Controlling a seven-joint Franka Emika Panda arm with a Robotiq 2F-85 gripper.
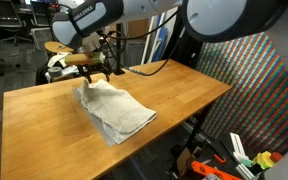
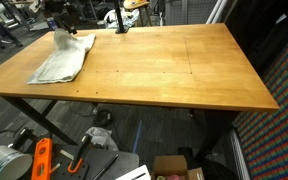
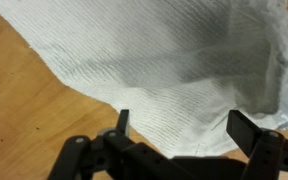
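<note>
A white woven cloth (image 1: 114,108) lies crumpled on the wooden table (image 1: 174,95); it also shows near the table's far corner in an exterior view (image 2: 62,60). My gripper (image 1: 97,74) hovers just above the cloth's far edge (image 2: 62,32), also seen in an exterior view. In the wrist view the cloth (image 3: 164,60) fills most of the frame, and my gripper (image 3: 184,130) is open with both fingers spread over the cloth's edge, holding nothing.
Office chairs (image 1: 4,45) stand behind the table. Orange tools (image 2: 42,158) and a cardboard box (image 2: 174,168) lie beside it. A patterned panel (image 1: 259,85) stands beside the table.
</note>
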